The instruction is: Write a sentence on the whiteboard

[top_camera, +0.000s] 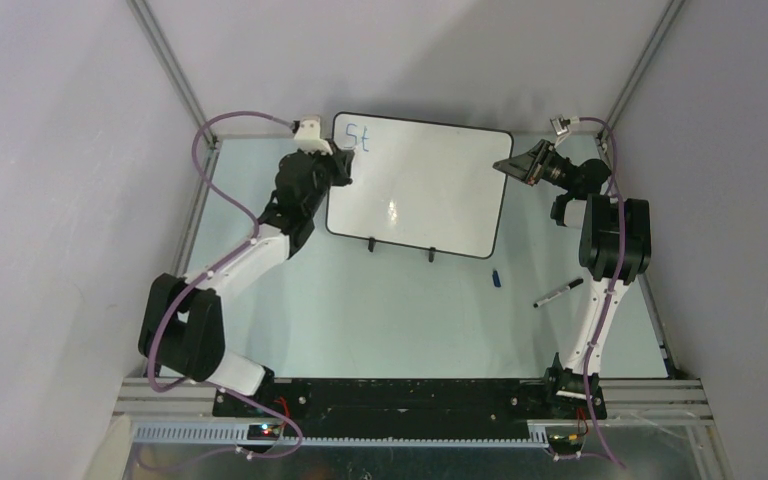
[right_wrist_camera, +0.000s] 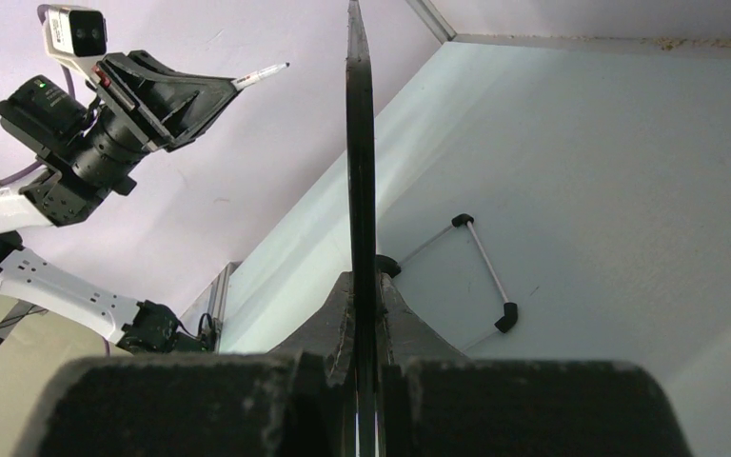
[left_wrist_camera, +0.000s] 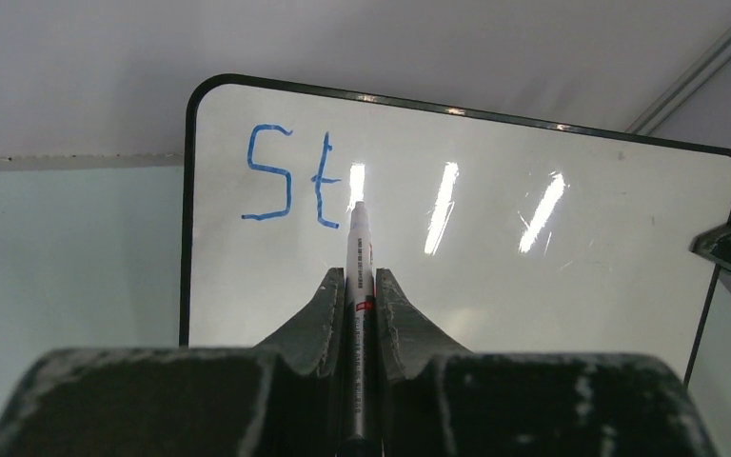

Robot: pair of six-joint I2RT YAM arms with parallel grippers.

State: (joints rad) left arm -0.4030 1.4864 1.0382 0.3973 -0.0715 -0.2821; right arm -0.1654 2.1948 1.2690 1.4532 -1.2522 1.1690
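Observation:
The whiteboard [top_camera: 430,190] stands tilted at the back of the table on two small black feet. Blue handwriting [top_camera: 357,136] in its top left corner reads "St"; it also shows in the left wrist view [left_wrist_camera: 290,186]. My left gripper [top_camera: 345,165] is shut on a white marker [left_wrist_camera: 359,257], whose tip hovers clear of the board just right of the "t". My right gripper [top_camera: 507,165] is shut on the board's right edge [right_wrist_camera: 360,171], seen edge-on in the right wrist view. My left gripper with the marker also shows there [right_wrist_camera: 211,90].
A black marker [top_camera: 559,292] and a small blue cap [top_camera: 496,278] lie on the table right of the board's front. The board's wire stand [right_wrist_camera: 484,268] rests behind it. Enclosure walls and metal posts close in the back and sides.

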